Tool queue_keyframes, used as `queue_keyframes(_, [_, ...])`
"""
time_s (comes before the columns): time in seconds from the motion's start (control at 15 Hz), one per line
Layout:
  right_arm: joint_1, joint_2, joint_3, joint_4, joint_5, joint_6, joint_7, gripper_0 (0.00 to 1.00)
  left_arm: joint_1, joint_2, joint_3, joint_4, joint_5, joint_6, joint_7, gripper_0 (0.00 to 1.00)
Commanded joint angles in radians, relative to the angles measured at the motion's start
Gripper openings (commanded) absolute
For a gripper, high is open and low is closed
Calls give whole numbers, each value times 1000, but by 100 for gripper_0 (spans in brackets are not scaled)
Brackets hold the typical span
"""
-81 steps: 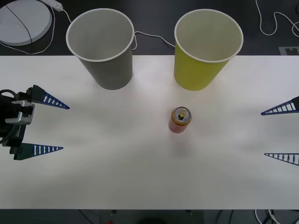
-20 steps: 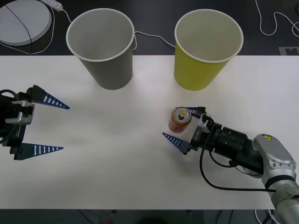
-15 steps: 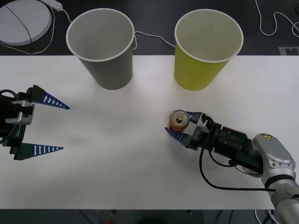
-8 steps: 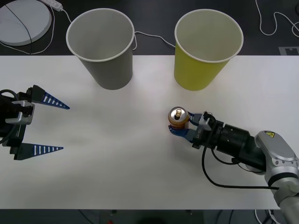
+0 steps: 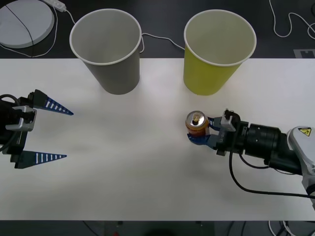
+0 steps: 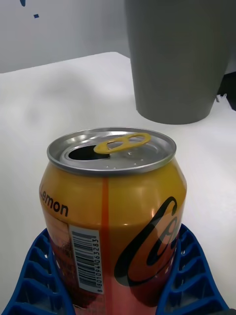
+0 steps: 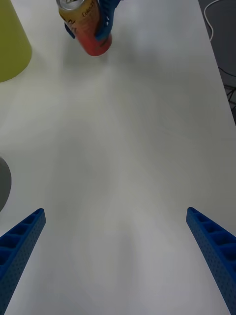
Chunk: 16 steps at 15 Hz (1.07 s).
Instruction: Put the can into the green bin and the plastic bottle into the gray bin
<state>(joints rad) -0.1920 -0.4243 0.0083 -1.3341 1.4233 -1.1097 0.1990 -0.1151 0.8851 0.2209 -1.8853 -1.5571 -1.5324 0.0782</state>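
The red-orange can point(image 5: 196, 124) stands upright, right of the table's middle and in front of the green bin point(image 5: 216, 64). My right gripper point(image 5: 201, 131) is shut on the can's lower body, reaching in from the right. In the right wrist view the can point(image 6: 113, 211) sits between the blue fingers point(image 6: 189, 275), with the gray bin point(image 6: 177, 54) behind it. The gray bin point(image 5: 110, 64) stands at the back left. My left gripper point(image 5: 49, 132) rests open at the table's left side, far from the can point(image 7: 83, 24). The plastic bottle is out of view.
Both bins stand near the white table's point(image 5: 123, 162) far edge. Behind that edge lie a round white disc point(image 5: 24, 22) and white cables point(image 5: 290, 24) on a dark floor. The tabletop between the two arms is bare.
My right arm came in from the right, closed its fingers on the can, and has carried it a little to the right. The left arm has not moved.
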Motion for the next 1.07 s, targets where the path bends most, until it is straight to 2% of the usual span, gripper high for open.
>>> queue_keyframes(0.07, [85, -50, -19, -201, 92, -1, -204, 0, 0, 0, 0, 0, 0, 0, 0, 100])
queue_keyframes(0.4, [194, -114, -67, -545, 307, -6, -616, 0, 0, 0, 0, 0, 0, 0, 0, 100])
queue_keyframes(0.67, [198, -154, -128, -748, 448, -122, -969, 0, 0, 0, 0, 0, 0, 0, 0, 100])
queue_keyframes(0.87, [198, -217, -169, -873, 482, -203, -1214, 0, 0, 0, 0, 0, 0, 0, 0, 100])
queue_keyframes(1.07, [172, -294, -209, -939, 482, -269, -1388, 0, 0, 0, 0, 0, 0, 0, 0, 100])
